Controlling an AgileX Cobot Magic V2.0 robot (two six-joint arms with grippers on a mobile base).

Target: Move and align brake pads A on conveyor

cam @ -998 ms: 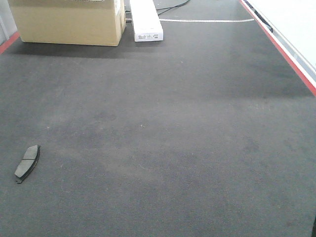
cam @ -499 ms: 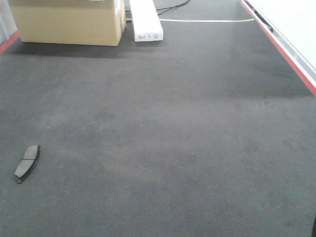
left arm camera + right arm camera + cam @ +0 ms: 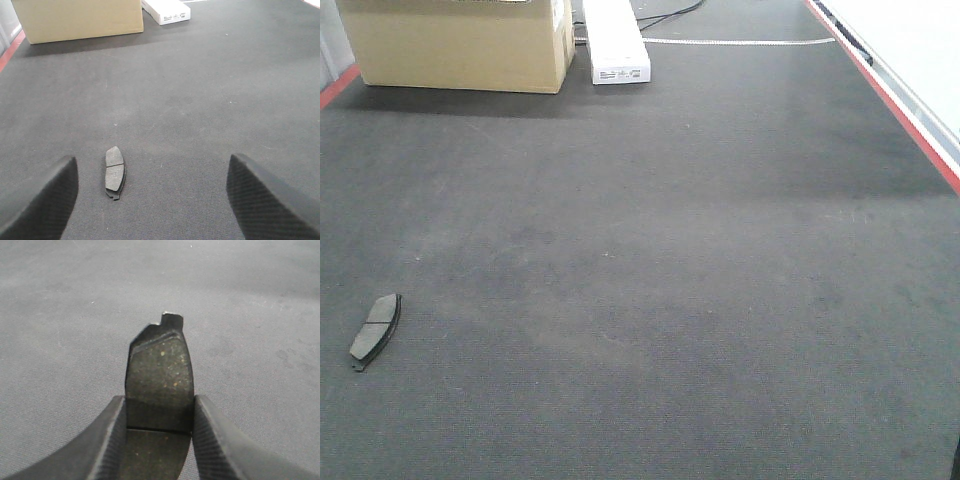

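Note:
One brake pad [image 3: 375,330] lies flat on the dark conveyor [image 3: 670,260] at the near left; the left wrist view shows this same pad [image 3: 114,172] lengthwise, just inside the left finger. My left gripper [image 3: 152,195] hovers over the belt, open wide and holding nothing. My right gripper [image 3: 159,415] is shut on a second brake pad [image 3: 160,375], which sticks out forward between the fingers above the belt, its cross groove at the pinch point. Neither gripper is seen in the front view.
At the belt's far left stands a cardboard box [image 3: 460,45], with a white box [image 3: 616,42] next to it. Red strips run along the left edge [image 3: 335,88] and right edge [image 3: 905,120]. A shiny surface lies beyond the right edge.

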